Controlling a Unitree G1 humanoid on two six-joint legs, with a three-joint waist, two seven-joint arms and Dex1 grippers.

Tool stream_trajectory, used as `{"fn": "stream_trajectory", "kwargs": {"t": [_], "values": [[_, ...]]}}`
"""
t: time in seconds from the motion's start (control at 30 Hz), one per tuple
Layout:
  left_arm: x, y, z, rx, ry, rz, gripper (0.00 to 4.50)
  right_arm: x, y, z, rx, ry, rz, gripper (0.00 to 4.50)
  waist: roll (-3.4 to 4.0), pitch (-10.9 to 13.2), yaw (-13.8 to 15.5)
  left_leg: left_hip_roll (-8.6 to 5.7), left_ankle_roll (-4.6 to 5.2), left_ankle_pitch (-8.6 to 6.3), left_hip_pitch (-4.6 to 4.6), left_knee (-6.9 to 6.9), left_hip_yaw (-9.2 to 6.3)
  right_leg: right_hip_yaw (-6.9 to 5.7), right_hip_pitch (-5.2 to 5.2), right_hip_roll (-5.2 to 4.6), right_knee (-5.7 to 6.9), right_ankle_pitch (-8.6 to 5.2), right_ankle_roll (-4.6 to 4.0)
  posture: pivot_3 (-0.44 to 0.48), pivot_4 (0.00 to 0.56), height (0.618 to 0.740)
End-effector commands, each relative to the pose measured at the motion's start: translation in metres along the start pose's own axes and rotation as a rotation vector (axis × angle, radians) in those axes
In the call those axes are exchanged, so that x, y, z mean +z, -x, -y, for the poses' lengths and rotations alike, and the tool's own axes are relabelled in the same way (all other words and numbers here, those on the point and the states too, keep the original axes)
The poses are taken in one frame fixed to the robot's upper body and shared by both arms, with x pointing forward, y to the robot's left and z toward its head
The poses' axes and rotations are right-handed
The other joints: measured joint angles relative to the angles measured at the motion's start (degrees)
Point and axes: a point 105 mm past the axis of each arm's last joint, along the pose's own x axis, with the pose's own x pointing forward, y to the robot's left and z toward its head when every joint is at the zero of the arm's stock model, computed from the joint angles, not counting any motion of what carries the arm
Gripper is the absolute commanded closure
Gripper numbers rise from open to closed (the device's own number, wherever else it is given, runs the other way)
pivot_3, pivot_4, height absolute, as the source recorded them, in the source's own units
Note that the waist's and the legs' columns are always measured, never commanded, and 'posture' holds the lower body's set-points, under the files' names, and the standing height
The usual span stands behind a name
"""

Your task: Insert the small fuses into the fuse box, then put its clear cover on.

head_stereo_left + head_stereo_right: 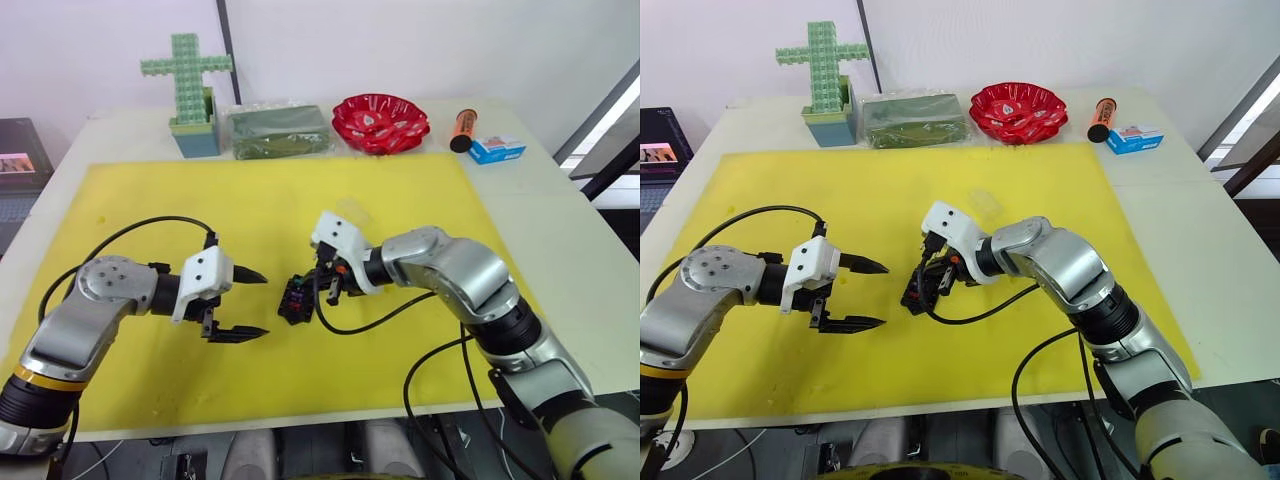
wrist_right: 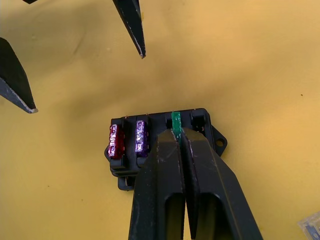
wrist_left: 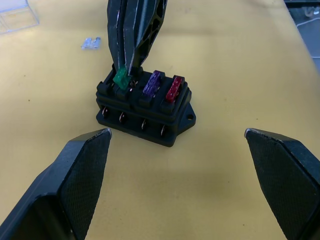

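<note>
Right wrist view: fuse box (image 2: 160, 145) flat on yellow mat (image 2: 260, 60), slots facing up, long axis running crosswise to the right gripper's fingers.
Red fuse (image 2: 115, 141) and purple fuse (image 2: 140, 137) seated side by side, blades parallel, lying across the box's long axis.
Green fuse (image 2: 176, 124) upright in third slot, pinched edge-on by right gripper (image 2: 180, 134), fingers pressed together on it.
Fourth slot (image 2: 199, 121) at the lugged end, unfilled.
Left gripper (image 1: 246, 303) fingers spread wide, just beside box, not touching.
Clear cover (image 3: 17, 17) and a pale fuse (image 3: 90, 43) apart on mat beyond box.
Bare mat on every side of box.
</note>
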Motion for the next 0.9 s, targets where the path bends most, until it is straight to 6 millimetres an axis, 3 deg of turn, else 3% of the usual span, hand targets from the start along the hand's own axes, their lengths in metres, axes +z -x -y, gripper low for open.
{"fn": "stream_trajectory", "kwargs": {"t": [0.03,0.37,0.9], "values": [[0.008,0.002,0.000,0.007,-0.036,0.015,0.00,0.008,0.000,-0.003,0.018,-0.005,0.020,4.48,0.00,0.00,-0.01,0.00,0.00,0.00,0.00,0.00,0.00,0.00,0.00,0.00,0.00,0.00,0.00,0.000,0.150,0.740],[0.007,0.001,0.000,0.009,-0.037,0.021,0.00,0.020,0.004,-0.001,0.028,-0.041,0.049,4.48,0.01,0.00,-0.03,0.01,0.00,0.00,0.00,-0.02,0.00,0.00,-0.01,0.01,0.00,0.00,0.00,0.000,0.150,0.740],[0.009,0.001,0.000,0.019,-0.038,0.018,0.00,0.000,-0.001,0.003,-0.003,0.030,-0.021,4.48,0.01,0.00,-0.01,0.01,0.00,0.00,0.00,-0.01,-0.01,0.00,-0.01,0.01,0.00,0.00,0.00,0.000,0.150,0.740]]}}
